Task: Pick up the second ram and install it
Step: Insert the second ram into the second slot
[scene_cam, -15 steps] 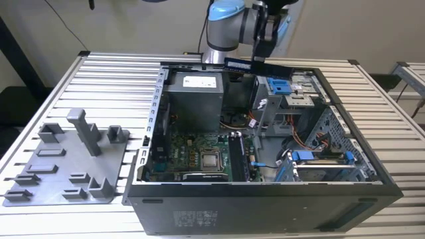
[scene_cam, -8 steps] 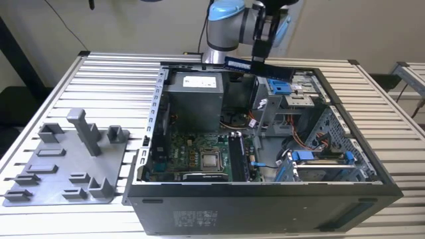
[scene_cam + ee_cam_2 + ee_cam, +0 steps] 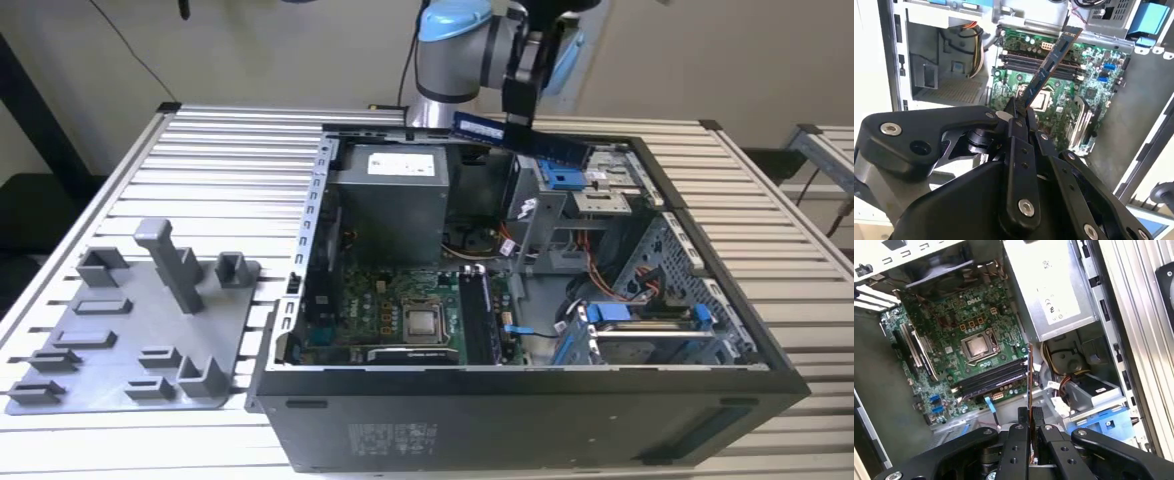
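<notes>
Overhead, claw (image 3: 1021, 111) tight around second ram (image 3: 1054, 55)

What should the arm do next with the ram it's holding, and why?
Probably carry the second ram toward the memory slots and line it up: the fingers pinch it above the open case, well clear of the motherboard.

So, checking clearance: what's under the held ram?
The motherboard and its memory slots lie below the second ram in the gripper. In the second wrist view the ram hides part of the slots.
</notes>
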Robot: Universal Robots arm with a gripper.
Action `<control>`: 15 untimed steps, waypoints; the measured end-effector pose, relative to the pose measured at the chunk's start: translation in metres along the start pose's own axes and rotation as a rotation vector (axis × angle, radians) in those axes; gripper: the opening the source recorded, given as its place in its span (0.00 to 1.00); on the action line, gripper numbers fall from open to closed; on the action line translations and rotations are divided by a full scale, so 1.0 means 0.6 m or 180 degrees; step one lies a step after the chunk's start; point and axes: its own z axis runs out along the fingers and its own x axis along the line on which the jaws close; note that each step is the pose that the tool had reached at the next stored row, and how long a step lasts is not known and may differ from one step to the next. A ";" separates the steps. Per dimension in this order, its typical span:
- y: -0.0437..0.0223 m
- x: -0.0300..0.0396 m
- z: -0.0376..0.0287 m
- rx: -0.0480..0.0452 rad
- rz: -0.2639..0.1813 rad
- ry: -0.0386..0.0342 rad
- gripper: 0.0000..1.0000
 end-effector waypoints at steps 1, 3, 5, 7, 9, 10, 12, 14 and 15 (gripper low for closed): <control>0.000 0.000 0.000 0.0002 0.0044 0.0000 0.14; 0.000 0.000 0.000 0.0005 0.0144 0.0001 0.14; 0.000 0.000 0.001 0.0008 0.0241 0.0001 0.14; 0.000 0.000 0.001 0.0011 0.0338 0.0002 0.14; 0.000 0.000 0.001 0.0015 0.0436 0.0002 0.14; 0.000 0.000 0.001 0.0016 0.0491 0.0003 0.14; 0.000 0.000 0.002 0.0020 0.0590 0.0003 0.14; 0.000 0.000 0.002 0.0023 0.0690 0.0004 0.14; 0.000 0.000 0.002 0.0025 0.0740 0.0004 0.14</control>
